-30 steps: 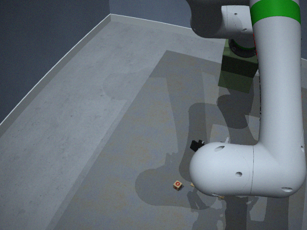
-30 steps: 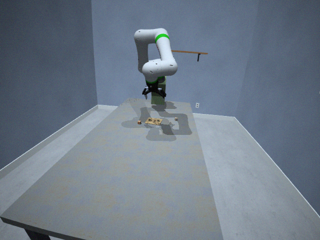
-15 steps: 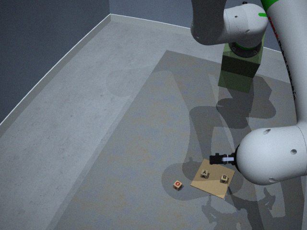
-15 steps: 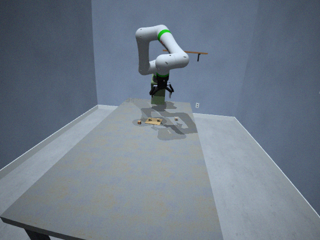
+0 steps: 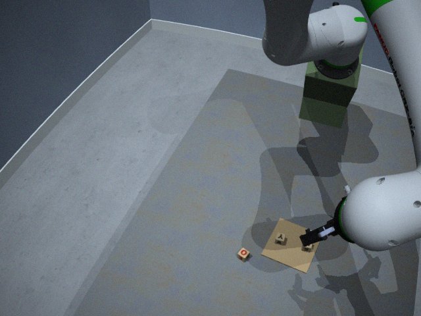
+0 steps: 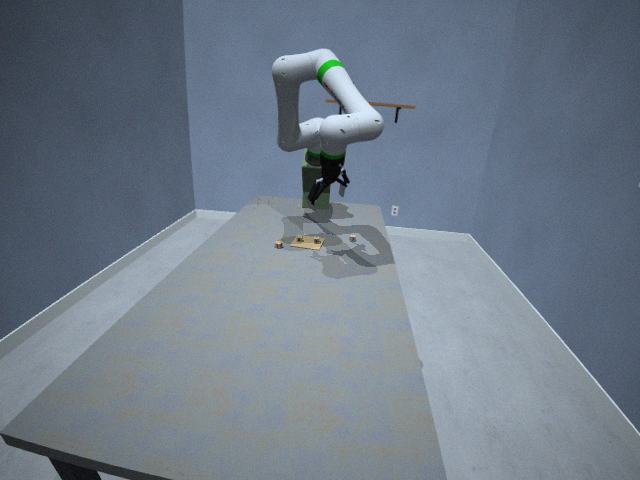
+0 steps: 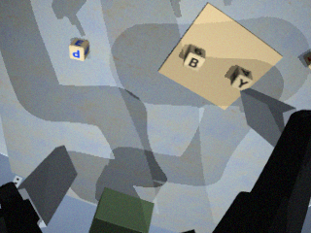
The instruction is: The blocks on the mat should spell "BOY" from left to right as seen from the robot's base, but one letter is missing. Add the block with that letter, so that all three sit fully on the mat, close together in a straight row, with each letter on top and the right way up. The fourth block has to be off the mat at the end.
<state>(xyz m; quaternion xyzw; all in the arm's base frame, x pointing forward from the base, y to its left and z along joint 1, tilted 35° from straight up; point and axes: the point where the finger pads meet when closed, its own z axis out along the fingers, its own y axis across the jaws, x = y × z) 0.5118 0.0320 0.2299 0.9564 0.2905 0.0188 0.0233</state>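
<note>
Tan mat [image 5: 293, 253] carried the Y block [image 5: 281, 238] and B block [image 7: 193, 58]; the O block [image 5: 243, 253] (red-lettered) sat just beside it on the counter [image 5: 190, 204], the pincer [image 6: 328, 189] released high above.

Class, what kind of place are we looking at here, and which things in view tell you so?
Probably a bare robot test room: a white arm on a green pedestal, a large grey table with lettered blocks on a mat, and plain blue walls.
</note>
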